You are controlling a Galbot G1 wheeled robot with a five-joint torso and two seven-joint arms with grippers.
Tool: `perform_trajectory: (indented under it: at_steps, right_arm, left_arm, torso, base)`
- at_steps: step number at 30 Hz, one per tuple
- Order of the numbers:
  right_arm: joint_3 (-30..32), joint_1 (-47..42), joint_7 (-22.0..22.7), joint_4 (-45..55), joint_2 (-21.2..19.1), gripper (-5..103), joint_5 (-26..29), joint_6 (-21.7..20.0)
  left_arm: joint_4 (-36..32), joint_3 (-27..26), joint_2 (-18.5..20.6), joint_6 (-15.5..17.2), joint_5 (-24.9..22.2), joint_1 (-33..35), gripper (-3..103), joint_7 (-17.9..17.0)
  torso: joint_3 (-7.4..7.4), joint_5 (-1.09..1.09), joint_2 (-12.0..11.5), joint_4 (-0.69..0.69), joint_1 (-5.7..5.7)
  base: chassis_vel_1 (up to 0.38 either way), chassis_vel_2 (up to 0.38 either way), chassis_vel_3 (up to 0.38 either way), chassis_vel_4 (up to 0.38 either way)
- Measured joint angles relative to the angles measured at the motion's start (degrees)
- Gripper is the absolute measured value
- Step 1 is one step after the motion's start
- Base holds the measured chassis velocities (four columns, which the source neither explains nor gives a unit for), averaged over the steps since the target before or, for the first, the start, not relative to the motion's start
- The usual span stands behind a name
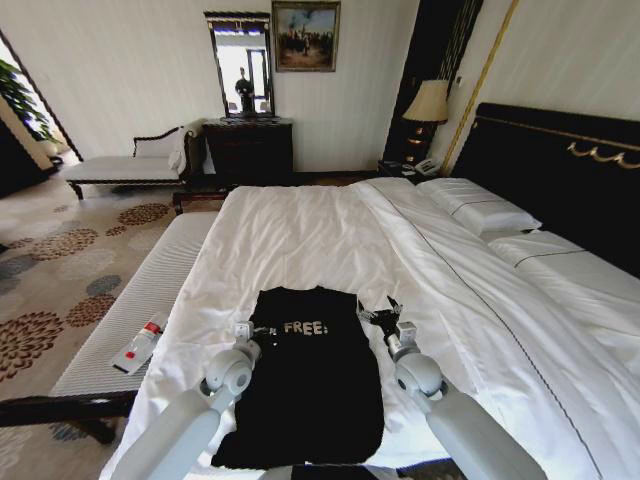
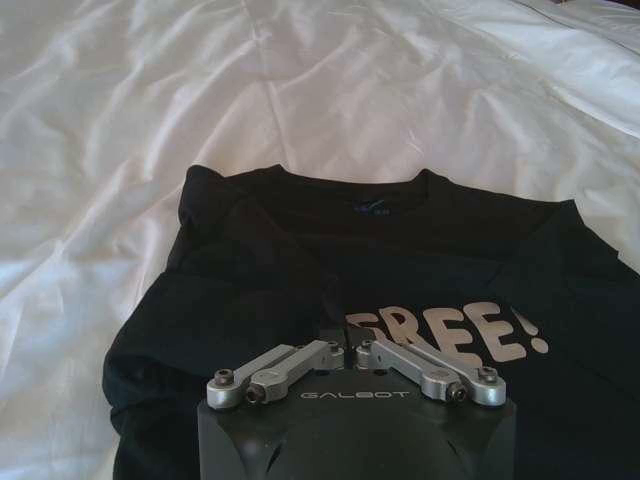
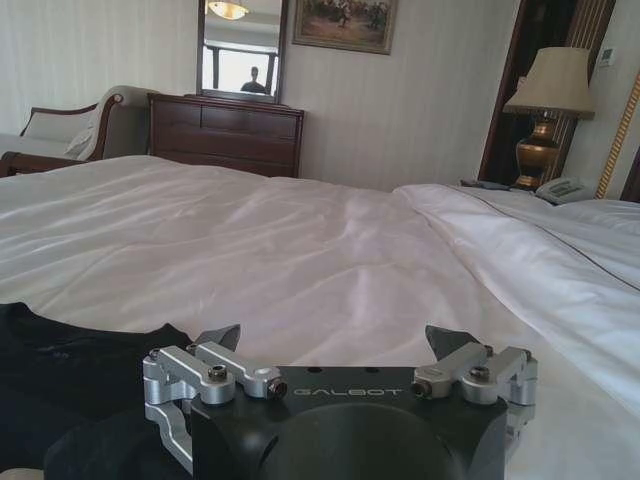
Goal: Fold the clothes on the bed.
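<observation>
T-shirt [image 1: 305,385] lies flat on the bed [image 1: 330,240], left gripper [image 1: 243,330] clenched over it, right gripper [image 1: 380,318] spread beside it.

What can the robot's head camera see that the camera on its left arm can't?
Only the head view takes in the room: the pale bench beside the bed, the dresser, the lamp, the pillows, and the right claw, spread open on the duvet by the shirt's edge. Only the left wrist view gives a close look at the shirt's neckline. Both share the black FREE! T-shirt, the white duvet and the left claw, over the shirt's left side.
</observation>
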Motion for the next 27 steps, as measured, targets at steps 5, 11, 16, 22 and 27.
perform_trajectory:
  at_steps: [5, 11, 16, 22, 27]
  right_arm:
    - [0.2, -0.5, 0.0, 0.2, 0.1, 100, -0.1, 0.1]
    - [0.6, -0.7, 0.0, 0.2, 0.2, 100, -0.2, 0.3]
    - [0.8, -0.9, -0.1, 0.2, 0.4, 100, -0.2, 0.5]
    - [1.4, -1.6, -0.3, 0.5, 0.4, 100, -0.3, 0.8]
    - [2.1, -2.2, -0.6, 0.6, 0.5, 100, -0.2, 1.1]
  left_arm:
    - [1.7, 1.8, -0.3, -0.1, -1.3, -1.8, 1, -0.9]
    - [1.8, 2.3, -1.0, -0.1, -1.6, -0.6, 1, -1.5]
    - [2.1, 2.0, -1.0, -0.1, -1.6, -0.1, 1, -1.5]
    - [-0.5, 0.7, 0.8, 1.7, -1.0, 2.5, 9, -0.9]
    - [-4.3, -2.5, 3.3, 1.5, 0.5, 6.5, 25, 0.4]
  torso:
    - [0.00, 0.00, 0.0, -0.01, 0.01]
    - [0.00, 0.00, 0.0, 0.00, 0.00]
    - [0.00, 0.00, 0.0, -0.01, 0.00]
    - [0.00, -0.01, 0.0, -0.01, 0.00]
    - [0.00, -0.02, 0.0, 0.01, 0.00]
  base:
    - [0.000, 0.000, 0.000, 0.000]
    - [0.000, 0.000, 0.000, 0.000]
    - [0.000, 0.000, 0.000, 0.000]
    - [0.000, 0.000, 0.000, 0.000]
    - [0.000, 0.000, 0.000, 0.000]
